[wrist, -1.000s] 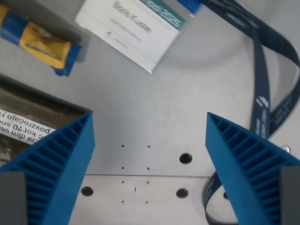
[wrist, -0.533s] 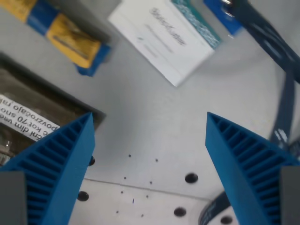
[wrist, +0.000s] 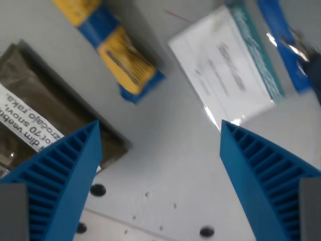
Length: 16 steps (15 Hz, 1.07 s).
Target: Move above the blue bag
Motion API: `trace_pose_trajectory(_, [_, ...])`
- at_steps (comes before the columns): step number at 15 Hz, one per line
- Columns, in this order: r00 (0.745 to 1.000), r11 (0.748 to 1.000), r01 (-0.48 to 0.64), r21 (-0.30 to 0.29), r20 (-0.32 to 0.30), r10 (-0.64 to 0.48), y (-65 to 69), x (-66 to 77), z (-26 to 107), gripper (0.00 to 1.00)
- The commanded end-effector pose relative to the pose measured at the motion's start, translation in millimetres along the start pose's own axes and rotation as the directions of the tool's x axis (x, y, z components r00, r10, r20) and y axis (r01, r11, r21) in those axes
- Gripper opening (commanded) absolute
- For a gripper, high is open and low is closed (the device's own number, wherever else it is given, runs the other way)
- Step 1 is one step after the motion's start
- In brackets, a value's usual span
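The blue bag [wrist: 114, 50], a blue and yellow packet, lies tilted at the top of the wrist view, left of centre. My gripper [wrist: 160, 133] is open, its two blue ribbed fingers [wrist: 65, 175] rising from the bottom corners with mostly bare grey table between them. The bag sits above and slightly left of the gap between the fingertips, apart from both. Its upper end runs out of the frame.
A dark brown packet with a white printed label [wrist: 45, 120] lies at the wrist view's left, partly behind the left finger. A white name badge [wrist: 225, 75] with a teal edge and a blue lanyard clip [wrist: 286, 45] lies at the upper right. The grey table [wrist: 165, 170] has bolt holes.
The whole scene has slid down and to the right and turned, so the camera has moved toward the bag. The bag now sits nearer the centre; the lanyard loop has left the view.
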<state>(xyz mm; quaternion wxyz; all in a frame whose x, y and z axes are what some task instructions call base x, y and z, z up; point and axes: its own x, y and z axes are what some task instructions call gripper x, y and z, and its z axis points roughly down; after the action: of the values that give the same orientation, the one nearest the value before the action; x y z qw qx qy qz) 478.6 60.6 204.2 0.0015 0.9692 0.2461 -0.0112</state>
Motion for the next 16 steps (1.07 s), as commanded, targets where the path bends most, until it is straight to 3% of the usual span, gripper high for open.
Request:
trace_pose_trajectory(1, [0.926,0.927,0.374,0.025,-0.074,-0.371,-7.4,10.0,8.9,1.0])
trace_pose_trajectory(7, [0.848,0.848,0.529,0.031,-0.051,-0.528,-25.7,34.4,29.3,1.0])
trace_pose_trajectory(16, [0.84,0.84,0.542,0.017,-0.042,-0.541,-38.1,57.9,49.9,1.0])
